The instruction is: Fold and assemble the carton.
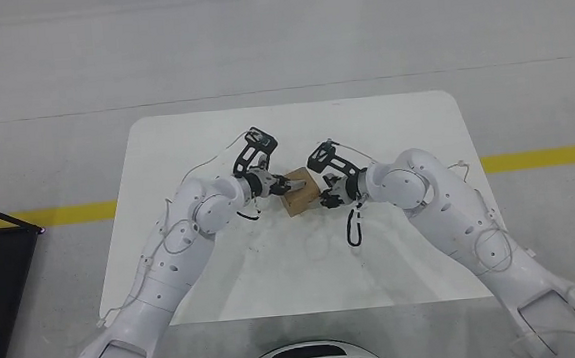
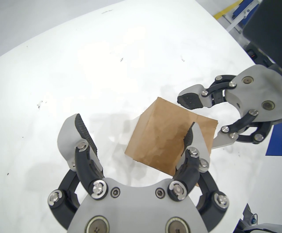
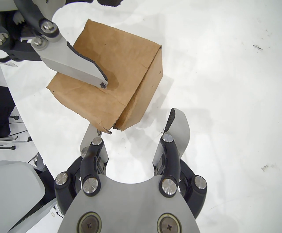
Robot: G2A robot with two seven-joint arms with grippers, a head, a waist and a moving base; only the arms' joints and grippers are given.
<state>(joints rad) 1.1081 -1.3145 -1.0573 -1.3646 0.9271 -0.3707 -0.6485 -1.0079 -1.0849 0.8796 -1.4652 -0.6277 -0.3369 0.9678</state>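
Left claw (image 2: pixel 137 134): fingers apart, one fingertip resting on the top face of the carton (image 2: pixel 158 136). Right claw (image 3: pixel 134 128): fingers apart, unclamped, astride one corner. The carton is brown, box-shaped, closed, creased, seams frayed; it stands on the table (image 2: pixel 88 66) between both claws.

A: What is the carton (image 2: pixel 167 141) made of?
B: Plain brown cardboard, matt, lightly creased, and frayed at its corners. The worktop (image 2: pixel 88 77) is white and smooth, with small dark scuffs.
A: And the left end effector (image 2: pixel 136 123) and right end effector (image 3: pixel 132 123)?
B: Both have satin grey metal fingers (image 3: pixel 178 123), black ribbed rubbery pads (image 2: pixel 86 132), matt black plastic links (image 2: pixel 86 167) and shiny metal screws (image 2: pixel 99 189)
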